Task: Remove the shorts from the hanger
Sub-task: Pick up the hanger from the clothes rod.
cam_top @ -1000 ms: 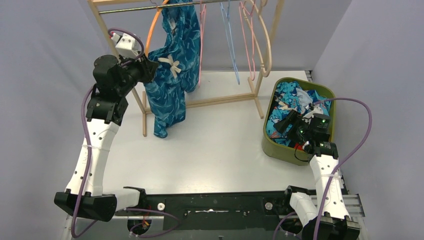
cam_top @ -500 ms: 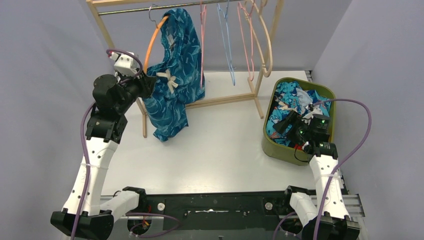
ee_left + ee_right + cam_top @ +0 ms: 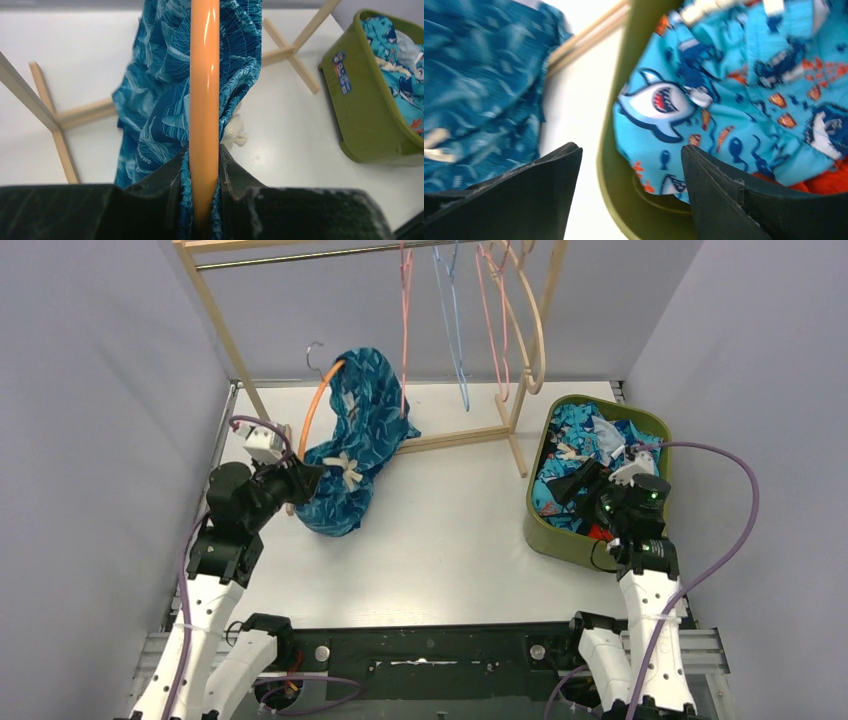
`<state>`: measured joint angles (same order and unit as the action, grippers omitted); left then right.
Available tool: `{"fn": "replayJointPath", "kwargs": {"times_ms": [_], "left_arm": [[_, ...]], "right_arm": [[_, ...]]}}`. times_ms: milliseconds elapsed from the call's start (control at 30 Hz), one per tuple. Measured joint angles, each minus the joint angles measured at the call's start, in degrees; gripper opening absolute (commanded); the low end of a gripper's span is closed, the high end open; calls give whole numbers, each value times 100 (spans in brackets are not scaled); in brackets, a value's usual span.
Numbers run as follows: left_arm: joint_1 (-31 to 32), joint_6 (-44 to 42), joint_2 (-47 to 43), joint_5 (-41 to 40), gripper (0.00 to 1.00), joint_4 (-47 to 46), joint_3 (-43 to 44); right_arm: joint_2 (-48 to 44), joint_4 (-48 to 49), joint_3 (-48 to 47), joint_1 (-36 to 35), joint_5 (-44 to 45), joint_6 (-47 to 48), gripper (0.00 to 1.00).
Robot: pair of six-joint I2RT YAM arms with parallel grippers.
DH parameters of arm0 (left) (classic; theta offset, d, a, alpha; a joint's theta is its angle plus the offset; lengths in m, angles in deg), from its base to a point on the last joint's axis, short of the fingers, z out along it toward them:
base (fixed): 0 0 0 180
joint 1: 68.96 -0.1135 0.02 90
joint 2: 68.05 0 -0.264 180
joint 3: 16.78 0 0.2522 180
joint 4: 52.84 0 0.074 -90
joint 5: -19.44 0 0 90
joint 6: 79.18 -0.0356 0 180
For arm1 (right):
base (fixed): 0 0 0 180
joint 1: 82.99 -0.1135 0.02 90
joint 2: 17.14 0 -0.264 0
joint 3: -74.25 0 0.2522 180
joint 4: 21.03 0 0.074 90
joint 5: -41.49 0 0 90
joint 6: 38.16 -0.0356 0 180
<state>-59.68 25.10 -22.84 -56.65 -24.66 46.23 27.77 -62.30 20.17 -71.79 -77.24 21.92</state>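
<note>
Just pulled off wooden rack (image 3: 215, 310): orange plastic hanger (image 3: 318, 400), teal leaf-print fabric shorts (image 3: 365, 430) still on, pinched by left gripper (image 3: 204, 160); right gripper (image 3: 630, 149) wide.

Walls (image 3: 90, 360): plain pale grey-blue; left, far, right | Table (image 3: 450, 530): white, matte, evenly lit | Rack (image 3: 460, 437): light wood frame, far side of table

Small white lettering (image 3: 145, 159) on the teal leaf-print shorts (image 3: 150, 115), low on their left fold, seems to begin "SHAR" but is too small to read surely, and the blue-and-red sticker (image 3: 343, 71) on the green bin's (image 3: 360, 135) left outer wall cannot be read.
</note>
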Motion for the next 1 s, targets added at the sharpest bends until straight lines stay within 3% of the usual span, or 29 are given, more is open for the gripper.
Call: {"fn": "replayJointPath", "kwargs": {"times_ms": [133, 267, 400, 567, 867, 1000], "left_arm": [[0, 387, -544, 297, 0, 131, -748], [61, 925, -831, 1161, 0, -94, -1473], [361, 1231, -660, 1930, 0, -114, -2039], [970, 1231, -400, 2330, 0, 72, -2175], [2806, 905, 651, 2253, 0, -33, -1919], [2975, 852, 673, 2245, 0, -83, -1755]], "right_arm": [[-422, 603, 120, -4, -286, -133, 75], [-527, 1165, 391, -11, -680, -328, 75], [-391, 1906, 774, -44, -1226, -894, 73], [-304, 2802, 920, -378, -1585, -1202, 72], [-483, 3134, 922, -2507, -1537, 424, 70], [-636, 3018, 973, -2962, -1493, 1333, 68]]}}
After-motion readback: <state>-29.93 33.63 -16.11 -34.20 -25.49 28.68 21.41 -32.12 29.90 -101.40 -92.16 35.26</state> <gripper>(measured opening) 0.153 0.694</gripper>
